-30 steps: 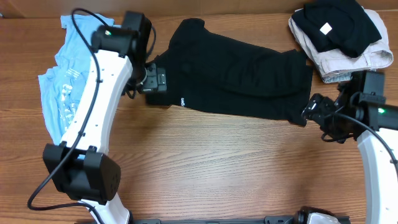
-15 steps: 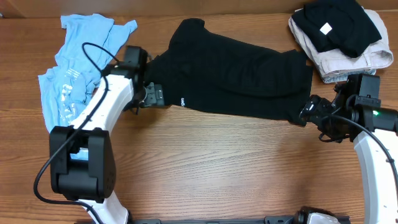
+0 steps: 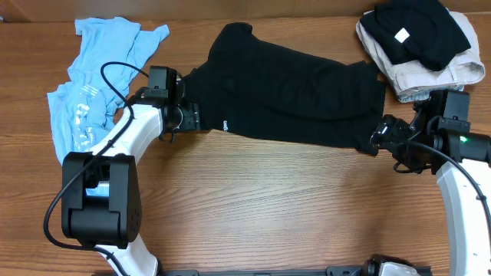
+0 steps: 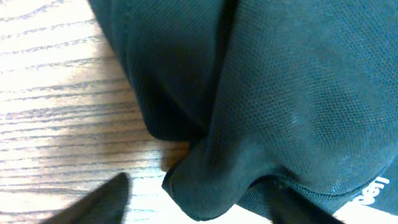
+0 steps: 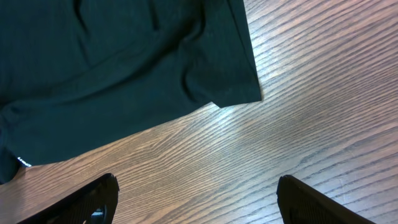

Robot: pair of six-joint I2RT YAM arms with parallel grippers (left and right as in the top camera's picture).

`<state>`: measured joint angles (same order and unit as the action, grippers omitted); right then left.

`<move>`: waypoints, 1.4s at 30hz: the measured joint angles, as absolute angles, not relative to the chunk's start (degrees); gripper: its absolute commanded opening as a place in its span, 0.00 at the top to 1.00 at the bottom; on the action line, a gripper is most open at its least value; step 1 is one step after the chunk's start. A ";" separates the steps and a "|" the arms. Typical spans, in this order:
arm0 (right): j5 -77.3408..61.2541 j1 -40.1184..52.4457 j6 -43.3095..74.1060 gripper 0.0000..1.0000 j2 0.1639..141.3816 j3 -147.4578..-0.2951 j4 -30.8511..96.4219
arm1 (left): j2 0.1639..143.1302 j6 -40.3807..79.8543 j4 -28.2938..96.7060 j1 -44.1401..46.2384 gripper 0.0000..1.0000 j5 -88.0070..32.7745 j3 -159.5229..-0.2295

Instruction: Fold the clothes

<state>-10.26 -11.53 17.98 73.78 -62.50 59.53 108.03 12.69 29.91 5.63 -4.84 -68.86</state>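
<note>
A large black shirt lies spread across the middle of the table, its small white logo near the left hem. The crumpled light-blue tee lies at the far left. My left gripper is at the shirt's left edge. In the left wrist view a bunched fold of the shirt sits between the jaws of the left gripper. They stand partly closed, and bare wood shows between the left finger and the cloth. My right gripper is open at the shirt's near right corner, over bare wood.
A stack of folded garments sits at the back right: a black one on a beige one. The left arm's white link reaches over the tee's right edge. Bare wooden table lies in front of the shirt.
The left arm has moved down while its gripper stayed at the shirt's left edge. Its jaws have narrowed around the fold. The right arm barely moved.
</note>
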 measured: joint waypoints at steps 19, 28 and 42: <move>-10.24 -11.53 17.98 0.15 77.49 -62.50 57.80 | 112.03 12.03 26.20 5.48 0.96 -6.28 -68.88; -10.26 -11.53 17.30 0.15 83.79 -62.50 54.54 | 112.22 11.44 46.02 0.86 0.96 -5.82 -79.66; -10.31 -6.57 16.53 0.45 96.64 -62.50 51.64 | 112.25 7.44 57.41 -0.03 0.96 -0.99 -92.64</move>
<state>-10.31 -6.57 16.53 96.64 -62.50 51.64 112.25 7.44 57.41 -0.03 -0.99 -92.64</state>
